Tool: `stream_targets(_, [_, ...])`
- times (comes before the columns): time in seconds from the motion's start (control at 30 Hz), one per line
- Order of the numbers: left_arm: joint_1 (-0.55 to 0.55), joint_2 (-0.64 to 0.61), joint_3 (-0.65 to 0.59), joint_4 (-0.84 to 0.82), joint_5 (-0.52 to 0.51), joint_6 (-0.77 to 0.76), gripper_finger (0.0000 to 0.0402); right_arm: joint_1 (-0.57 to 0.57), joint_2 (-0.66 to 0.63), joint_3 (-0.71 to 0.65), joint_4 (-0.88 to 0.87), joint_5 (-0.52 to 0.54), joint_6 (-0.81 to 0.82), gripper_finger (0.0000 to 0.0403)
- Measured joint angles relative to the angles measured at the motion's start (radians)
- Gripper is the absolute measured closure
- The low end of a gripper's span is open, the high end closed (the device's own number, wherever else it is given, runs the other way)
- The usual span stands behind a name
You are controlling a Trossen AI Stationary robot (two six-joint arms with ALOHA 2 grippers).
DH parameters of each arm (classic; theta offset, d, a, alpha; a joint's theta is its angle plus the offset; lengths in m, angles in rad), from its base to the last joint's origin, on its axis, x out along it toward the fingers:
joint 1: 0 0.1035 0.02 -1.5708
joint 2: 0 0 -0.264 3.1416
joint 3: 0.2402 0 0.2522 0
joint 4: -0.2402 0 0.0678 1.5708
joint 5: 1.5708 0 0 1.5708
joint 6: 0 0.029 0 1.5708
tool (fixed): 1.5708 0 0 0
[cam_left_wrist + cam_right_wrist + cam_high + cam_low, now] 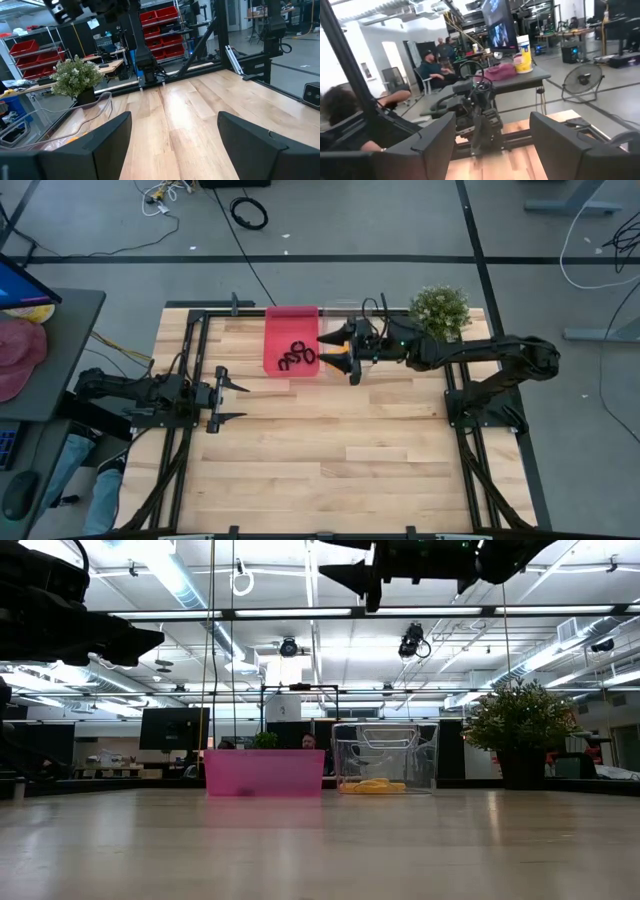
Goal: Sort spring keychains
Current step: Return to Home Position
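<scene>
Black spring keychains [296, 357] lie in a pink bin [275, 330] at the table's far side. Orange keychains [341, 350] lie on the floor of a clear bin [352, 310] just right of it; the low view shows them [371, 785] inside its clear wall [385, 745]. My right gripper [328, 347] is open and empty, raised over the clear bin, pointing toward the pink bin. My left gripper [240, 402] is open and empty above the table's left side. In each wrist view, the open grippers [175, 137] [492, 142] hold nothing.
A potted plant [440, 310] stands at the far right corner, beside the clear bin. Bare wooden tabletop [340, 450] spreads across the middle and near side. People sit beyond the table's left edge [432, 70], next to a desk.
</scene>
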Motion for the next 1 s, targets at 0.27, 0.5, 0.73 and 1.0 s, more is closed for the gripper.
stream_targets(0.27, [0.000,0.000,0.000,0.000,0.000,0.000,0.0103,0.058,0.000,0.000,-0.033,0.034,0.031,0.0146])
stream_targets(0.5, [0.000,0.000,0.000,0.000,0.000,0.000,0.0103,0.130,0.000,0.000,-0.065,0.078,0.033,0.0146])
stream_targets(0.73, [0.000,0.000,0.000,0.000,0.000,0.000,0.0103,0.153,-0.052,-0.002,-0.110,0.059,0.032,0.0146])
stream_targets(1.0, [0.000,0.000,0.000,0.000,0.000,0.000,0.0103,0.154,-0.242,-0.002,-0.342,0.040,0.006,0.0146])
